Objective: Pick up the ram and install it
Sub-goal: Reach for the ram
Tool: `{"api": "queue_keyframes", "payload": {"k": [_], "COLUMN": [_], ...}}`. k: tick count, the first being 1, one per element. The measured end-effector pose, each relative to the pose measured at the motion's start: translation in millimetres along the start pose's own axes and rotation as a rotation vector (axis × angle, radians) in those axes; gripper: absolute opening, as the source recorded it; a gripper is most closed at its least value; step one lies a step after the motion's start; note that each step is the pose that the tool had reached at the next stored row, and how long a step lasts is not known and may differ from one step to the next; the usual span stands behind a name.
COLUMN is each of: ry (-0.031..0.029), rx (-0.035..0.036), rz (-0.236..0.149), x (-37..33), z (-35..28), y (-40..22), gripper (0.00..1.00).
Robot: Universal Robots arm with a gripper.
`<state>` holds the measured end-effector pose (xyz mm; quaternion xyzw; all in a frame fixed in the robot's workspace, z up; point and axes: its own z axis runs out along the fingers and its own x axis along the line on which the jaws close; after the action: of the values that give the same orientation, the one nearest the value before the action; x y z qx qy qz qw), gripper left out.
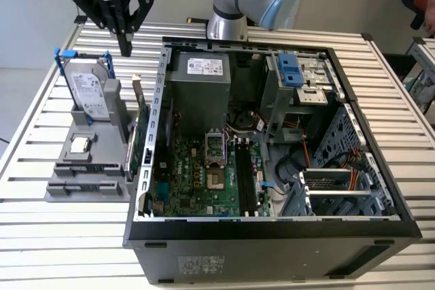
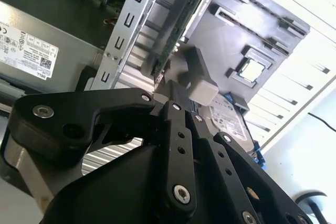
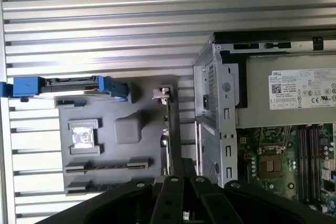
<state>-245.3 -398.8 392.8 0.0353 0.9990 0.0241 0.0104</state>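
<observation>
Power supply label [image 1: 205, 66]: white, black print, on grey power supply [image 1: 197, 96], upper middle of exterior view. In first wrist view, power supply label [image 3: 302, 88] carries barcode, small square code and row of certification marks; same in second wrist view [image 2: 26, 51].

Hard drive label [image 1: 92, 96]: white, on hard drive [image 1: 76, 71], exterior view's left; print too small to make out.

Sticker [image 1: 200, 263]: pale, on black case [image 1: 272, 256] outer wall, lower middle of exterior view; not legible.

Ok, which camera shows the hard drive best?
The exterior view: the hard drive stands upright in the gray holder with its labelled face in full sight. The first wrist view shows it edge-on; the second wrist view catches part of its face.
</observation>
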Motion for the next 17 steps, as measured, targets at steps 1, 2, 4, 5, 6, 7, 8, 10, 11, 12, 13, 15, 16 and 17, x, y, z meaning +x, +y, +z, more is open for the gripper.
{"api": "queue_keyframes", "payload": {"k": [1,2,4,5,6,7,8,10,11,12,13,15,16,17], "ry": [0.0,0.0,0.0,0.0,0.0,0.0,0.0,0.0,0.0,0.0001,0.0001,0.0,0.0001,0.0], "rx": [0.0,0.0,0.0,0.0,-0.0001,-0.0001,-0.0001,-0.0001,0.0,0.0001,0.0,0.0,0.0001,0.0], "rz": [0.0,0.0,0.0,0.0,0.0,0.0,0.0,0.0,0.0,0.0,0.0,0.0,0.0,0.0], "x": [1.9,3.9,7.5,8.9,10.1,10.8,10.8,10.8,10.9,11.0,11.8,14.0,15.4,17.2], "z": [0.0,-0.1,-0.2,-0.2,-0.2,-0.2,-0.2,-0.2,-0.2,-0.3,-0.3,-0.3,-0.4,-0.4], "y": [-0.1,-0.3,-0.5,-0.6,-0.7,-0.8,-0.8,-0.8,-0.8,-0.8,-0.8,-1.0,-1.1,-1.2], "gripper": [0.0,0.0,0.0,0.0,0.0,0.0,0.0,0.0,0.0,0.0,0.0,0.0,0.0,0.0]}}
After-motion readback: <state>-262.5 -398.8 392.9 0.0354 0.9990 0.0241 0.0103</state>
